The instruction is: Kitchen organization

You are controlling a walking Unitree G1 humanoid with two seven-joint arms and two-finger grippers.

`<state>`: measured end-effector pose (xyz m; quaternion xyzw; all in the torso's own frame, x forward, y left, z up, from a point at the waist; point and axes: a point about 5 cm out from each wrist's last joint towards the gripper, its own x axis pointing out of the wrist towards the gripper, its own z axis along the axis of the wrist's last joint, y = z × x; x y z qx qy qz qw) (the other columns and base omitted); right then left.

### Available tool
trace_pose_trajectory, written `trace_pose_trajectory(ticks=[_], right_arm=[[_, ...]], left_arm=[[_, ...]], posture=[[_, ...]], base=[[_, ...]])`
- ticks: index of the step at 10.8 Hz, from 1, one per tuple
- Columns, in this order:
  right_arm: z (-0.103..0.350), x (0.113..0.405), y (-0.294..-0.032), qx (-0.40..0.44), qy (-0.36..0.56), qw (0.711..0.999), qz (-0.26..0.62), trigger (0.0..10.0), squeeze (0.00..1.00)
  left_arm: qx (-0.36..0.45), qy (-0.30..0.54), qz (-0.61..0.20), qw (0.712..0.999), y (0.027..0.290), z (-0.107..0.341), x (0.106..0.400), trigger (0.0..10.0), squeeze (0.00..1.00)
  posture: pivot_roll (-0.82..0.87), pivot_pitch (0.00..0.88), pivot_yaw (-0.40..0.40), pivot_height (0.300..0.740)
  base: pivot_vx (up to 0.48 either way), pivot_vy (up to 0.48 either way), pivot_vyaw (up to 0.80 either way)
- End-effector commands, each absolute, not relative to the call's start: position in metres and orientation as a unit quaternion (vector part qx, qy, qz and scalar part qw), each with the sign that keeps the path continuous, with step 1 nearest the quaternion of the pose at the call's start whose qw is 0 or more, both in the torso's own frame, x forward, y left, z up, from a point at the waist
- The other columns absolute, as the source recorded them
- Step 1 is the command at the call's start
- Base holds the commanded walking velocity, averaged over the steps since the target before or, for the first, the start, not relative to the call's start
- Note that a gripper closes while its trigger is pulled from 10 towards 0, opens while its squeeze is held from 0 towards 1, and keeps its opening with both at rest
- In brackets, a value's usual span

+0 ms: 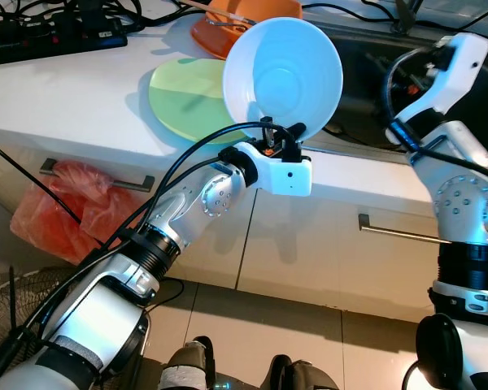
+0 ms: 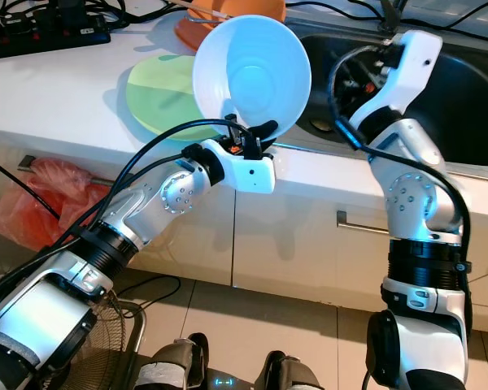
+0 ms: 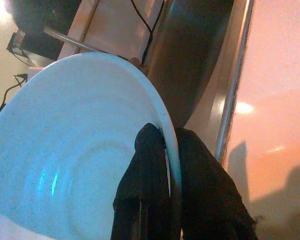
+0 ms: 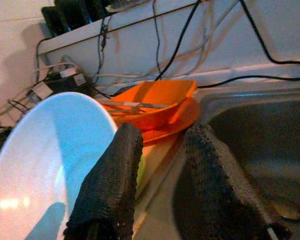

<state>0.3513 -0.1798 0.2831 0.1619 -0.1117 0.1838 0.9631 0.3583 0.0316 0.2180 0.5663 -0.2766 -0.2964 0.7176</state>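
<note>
While the left gripper (image 1: 278, 134) pinches the lower rim of the pale blue bowl (image 1: 283, 75), the bowl stands tilted on edge, inside facing the camera, at upper centre of the left eye frame, lifted above the counter edge. In the left wrist view the two black fingers (image 3: 142, 185) are clamped on the rim, one inside the bowl, one outside. A rim pinch is likely the only grip available on a bowl this wide; holding it tilted probably suits carrying it toward the sink.

Right gripper (image 4: 165, 165) sits at upper right of the left eye frame, over the sink (image 2: 464, 97). Its fingers are apart with nothing between them; its wrist view looks past them at the bowl and the orange dishes. Looks like it is waiting to take or steady the bowl, a guess.

Surface: white countertop (image 1: 73, 97) across the upper left. Green plate (image 1: 183, 101) lies flat on it, partly behind the bowl. Orange dishes (image 1: 228, 24) stacked at top centre, something thin lying in them, can't tell what. Black power strip (image 1: 53, 36) and cables at top left. Dark steel sink basin at upper right.

Room: white cabinet fronts with bar handles (image 1: 394, 231) below the counter, red plastic bag (image 1: 61, 211) hanging at left, beige tiled floor (image 1: 268, 313) at bottom.
</note>
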Motion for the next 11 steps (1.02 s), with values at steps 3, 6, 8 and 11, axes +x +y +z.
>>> trace_pose_trajectory(ticks=[3, 6, 8, 11], right_arm=[[0.283, 0.347, -0.172, 0.162, -0.103, 0.959, 0.206, 10.0, 0.0], [0.276, 0.348, -0.165, 0.165, -0.086, 0.958, 0.219, 10.0, 0.0], [0.267, 0.349, -0.159, 0.167, -0.069, 0.957, 0.226, 10.0, 0.0], [0.262, 0.35, -0.155, 0.173, -0.061, 0.956, 0.228, 10.0, 0.0]], left_arm=[[0.561, -0.31, -0.294, 0.709, 0.022, 0.232, 0.356, 10.0, 0.0], [0.56, -0.316, -0.291, 0.708, 0.022, 0.234, 0.355, 10.0, 0.0], [0.559, -0.32, -0.291, 0.708, 0.02, 0.235, 0.354, 10.0, 0.0], [0.557, -0.323, -0.292, 0.707, 0.019, 0.236, 0.353, 10.0, 0.0]], posture=[[0.15, 0.167, -0.046, 0.74], [0.15, 0.169, -0.046, 0.74], [0.15, 0.169, -0.047, 0.74], [0.16, 0.167, -0.049, 0.74]], base=[[0.0, 0.0, 0.0], [0.0, 0.0, 0.0], [0.0, 0.0, 0.0], [0.0, 0.0, 0.0]])
